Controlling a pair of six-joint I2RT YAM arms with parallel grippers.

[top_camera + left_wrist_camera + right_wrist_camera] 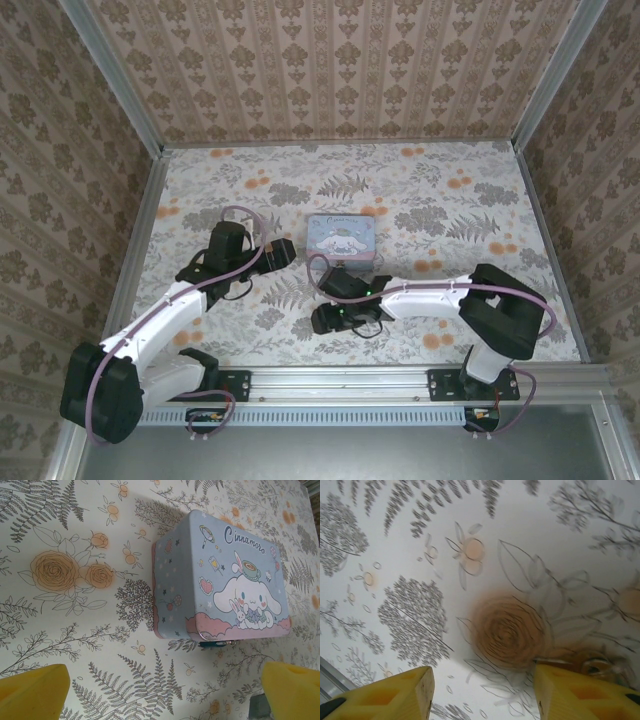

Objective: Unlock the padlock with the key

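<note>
Hovering right hand (482,675) half open, empty; key (590,662) beside one finger (560,692). Left hand (165,672) likewise but spread wide, padlock (216,642) ahead.

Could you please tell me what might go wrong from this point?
The key lies off to one side of the half-open right gripper, and that view is blurred, so a pinch may miss it. The padlock barely peeks out at the edge of the tin; the open left gripper might shove the tin instead.
</note>
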